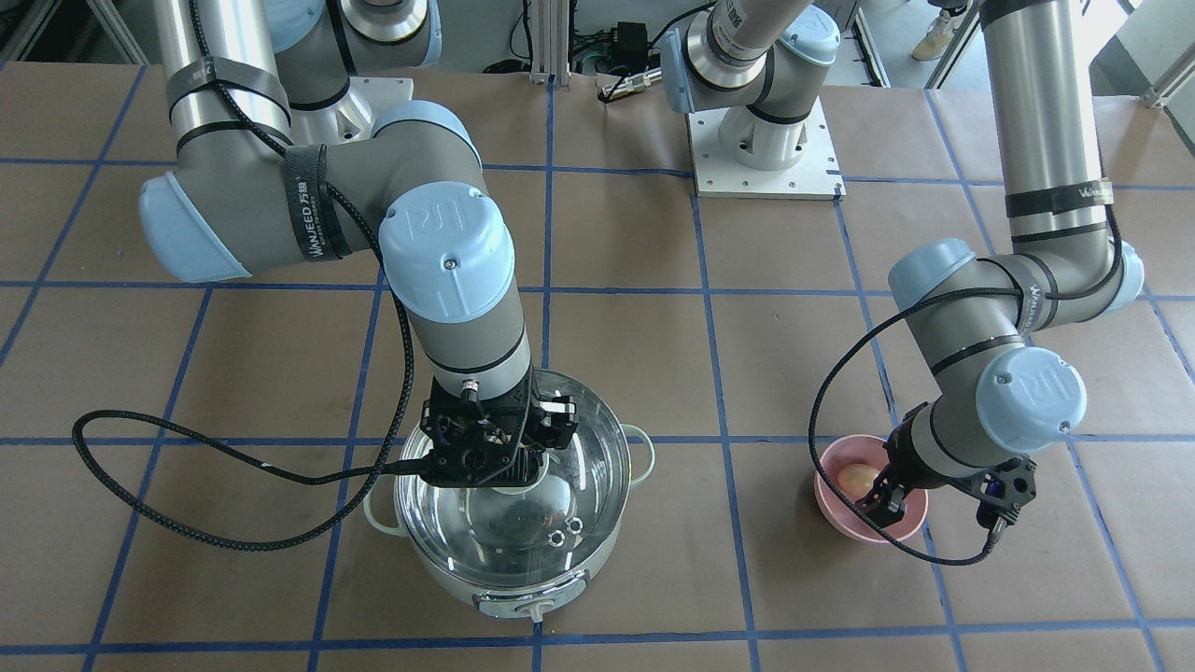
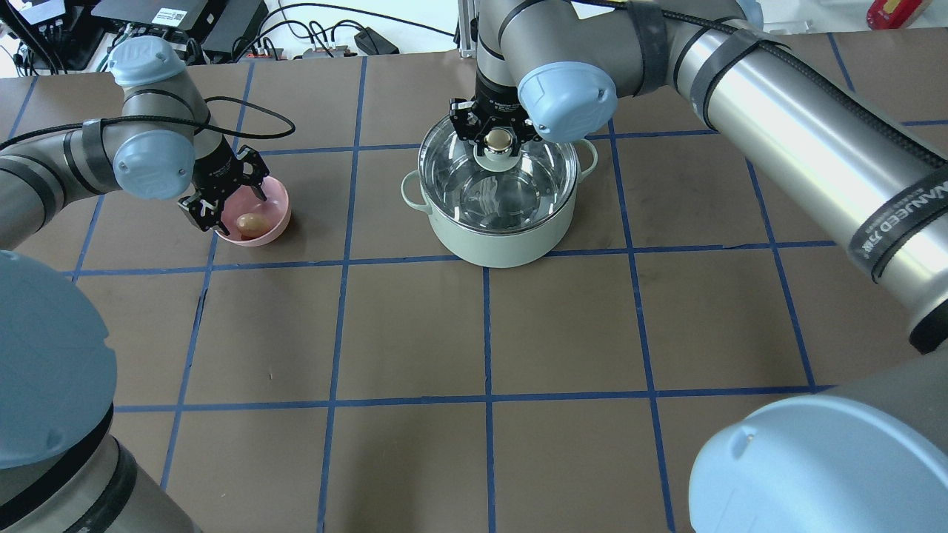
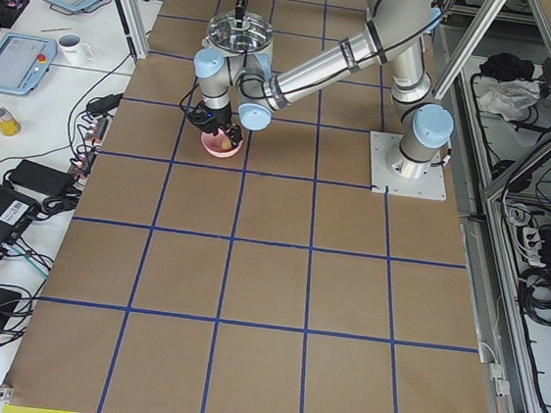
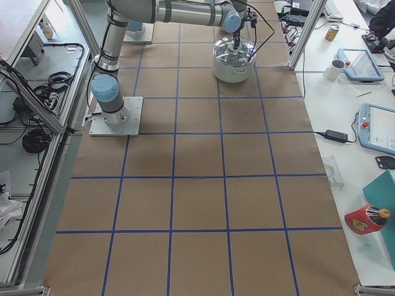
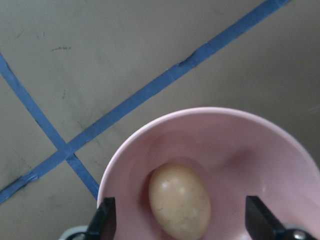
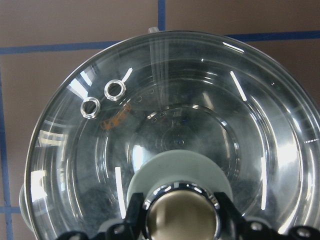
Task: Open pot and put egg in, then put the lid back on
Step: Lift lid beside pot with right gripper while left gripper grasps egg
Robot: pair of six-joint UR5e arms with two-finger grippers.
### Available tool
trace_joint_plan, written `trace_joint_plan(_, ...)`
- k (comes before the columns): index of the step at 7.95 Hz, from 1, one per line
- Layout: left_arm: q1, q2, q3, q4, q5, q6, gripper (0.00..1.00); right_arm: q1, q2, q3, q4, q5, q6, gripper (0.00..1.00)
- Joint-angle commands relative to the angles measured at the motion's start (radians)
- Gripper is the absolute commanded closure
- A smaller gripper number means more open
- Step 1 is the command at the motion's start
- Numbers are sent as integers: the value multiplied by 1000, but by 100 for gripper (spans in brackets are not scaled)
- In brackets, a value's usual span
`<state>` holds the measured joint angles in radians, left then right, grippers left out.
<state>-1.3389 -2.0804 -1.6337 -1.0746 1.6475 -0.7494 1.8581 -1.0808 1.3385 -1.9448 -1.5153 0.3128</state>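
The pale mint pot (image 2: 503, 240) stands at the table's middle, with the clear glass lid (image 2: 518, 185) over its mouth. I cannot tell whether the lid rests on the rim or is just above it. My right gripper (image 2: 500, 137) comes straight down on the lid and is shut on its beige knob (image 6: 181, 217). The light-brown egg (image 2: 250, 222) lies in a small pink bowl (image 2: 278, 222) to the pot's left. My left gripper (image 2: 233, 211) is open and lowered into the bowl, and its fingertips (image 5: 102, 220) stand on either side of the egg (image 5: 179, 200) without touching it.
The brown table has a blue tape grid. The pot's control knob (image 1: 534, 611) faces the far side, with loop handles (image 1: 644, 448) at both sides. The right arm's black cable (image 1: 187, 485) loops over the table beside the pot. The arm bases (image 1: 766, 140) are at the robot's edge.
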Motion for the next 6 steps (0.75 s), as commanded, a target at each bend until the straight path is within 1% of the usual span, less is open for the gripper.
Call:
trace_joint_plan(1,-2,-1,-2,2,-2,-4,18,-10,-46,-4,15,4,-42,100)
trace_joint_plan(3,-2,-26,-3,2,-21,-7,18,-57,-128,-4,110,1,-139,100)
trace_joint_plan(4,-2,-27,-3,2,-47,-7,19,-107,-174,8,171,4,-205,100)
trace_joint_plan(5,-2,-29,-3,4,-48,-10,20,-153,-209,17,225,-6,-290,100)
trace_joint_plan(6,-2,-29,-3,4,-48,-10,29,-202,-232,31,257,-19,-370,100)
